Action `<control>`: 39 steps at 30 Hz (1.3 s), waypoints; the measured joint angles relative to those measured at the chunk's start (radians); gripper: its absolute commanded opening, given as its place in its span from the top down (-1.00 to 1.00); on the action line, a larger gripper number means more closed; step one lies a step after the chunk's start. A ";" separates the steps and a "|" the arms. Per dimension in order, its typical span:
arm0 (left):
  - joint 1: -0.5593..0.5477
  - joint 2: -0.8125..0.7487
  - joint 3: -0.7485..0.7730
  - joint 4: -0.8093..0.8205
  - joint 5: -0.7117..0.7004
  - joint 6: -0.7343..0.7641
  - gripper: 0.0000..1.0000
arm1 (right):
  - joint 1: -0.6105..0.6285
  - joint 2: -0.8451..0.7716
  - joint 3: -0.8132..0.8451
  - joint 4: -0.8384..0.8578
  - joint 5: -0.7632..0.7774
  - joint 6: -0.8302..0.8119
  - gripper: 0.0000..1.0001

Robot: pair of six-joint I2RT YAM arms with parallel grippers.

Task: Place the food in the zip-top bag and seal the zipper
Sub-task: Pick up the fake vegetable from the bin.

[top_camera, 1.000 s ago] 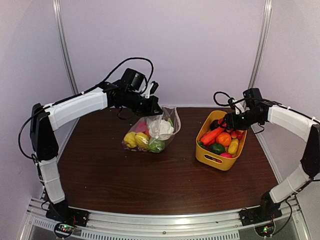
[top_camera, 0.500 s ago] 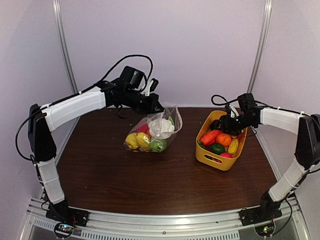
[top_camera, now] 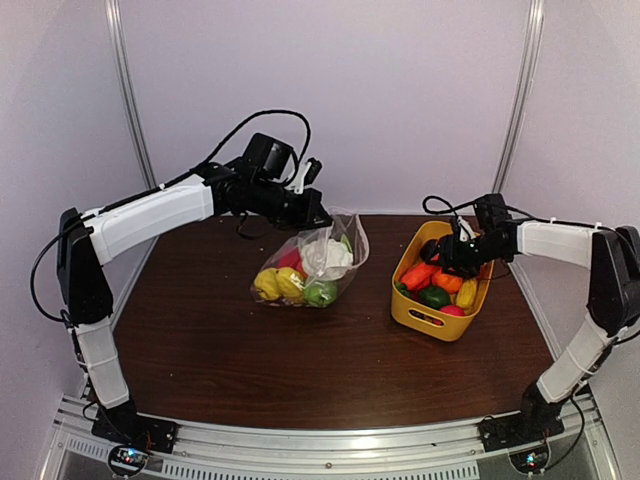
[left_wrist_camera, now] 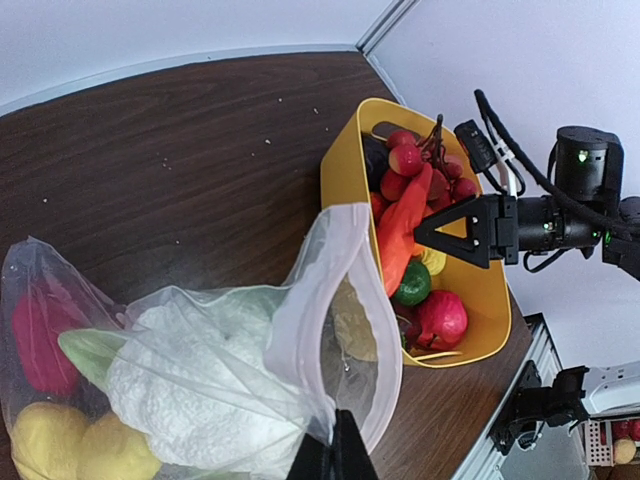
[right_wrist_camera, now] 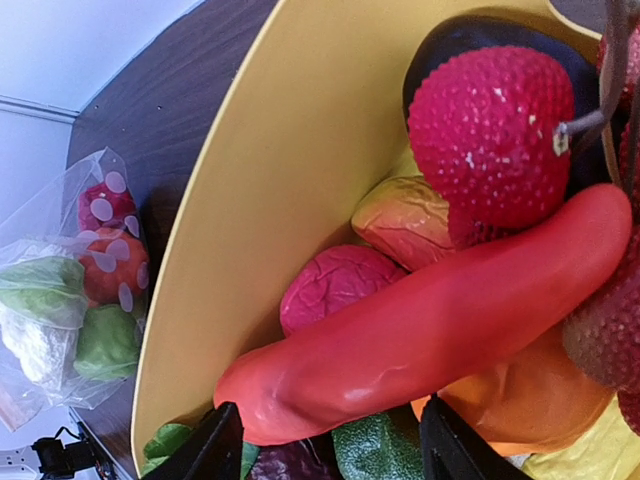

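The zip-top bag lies at the table's middle back. It holds yellow lemons, a white cauliflower, a green ball and a red piece. My left gripper is shut on the bag's mouth edge and holds it up, so the mouth gapes toward the basket. The zipper shows as a pale band round that mouth. My right gripper is down in the yellow basket. It is open, its fingers on either side of the orange-red carrot.
More food fills the basket: a bumpy red berry, a magenta piece, a dark green piece, an orange one and a yellow one. The basket stands right of the bag, near the table's right edge.
My right gripper has come down and left into the basket, over the carrot's end, and its jaws have narrowed a little. The left gripper has drawn the bag's mouth slightly up and right.
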 measured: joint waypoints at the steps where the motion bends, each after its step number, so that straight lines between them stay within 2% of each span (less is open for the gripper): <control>1: 0.000 0.000 0.000 0.000 0.000 0.000 1.00 | 0.000 0.010 0.000 0.002 -0.003 0.006 -0.24; 8: -0.001 0.000 0.000 0.000 -0.018 0.000 1.00 | 0.000 0.060 -0.003 0.072 -0.046 0.090 -0.10; 18: -0.001 -0.004 0.000 -0.001 -0.020 0.001 1.00 | -0.001 0.079 -0.037 0.210 -0.071 0.219 0.24; 20: -0.001 -0.009 0.000 -0.002 -0.021 0.001 1.00 | -0.001 0.072 -0.055 0.240 -0.076 0.238 0.36; 25: -0.001 -0.016 0.000 0.000 -0.020 0.000 1.00 | -0.002 0.028 -0.092 0.268 -0.085 0.264 0.50; 32: -0.009 -0.016 0.000 -0.001 -0.020 0.000 1.00 | -0.002 -0.109 -0.117 0.278 -0.087 0.255 0.55; 39: -0.021 -0.016 0.000 0.001 -0.016 -0.001 1.00 | -0.002 -0.193 -0.095 0.234 -0.092 0.157 0.57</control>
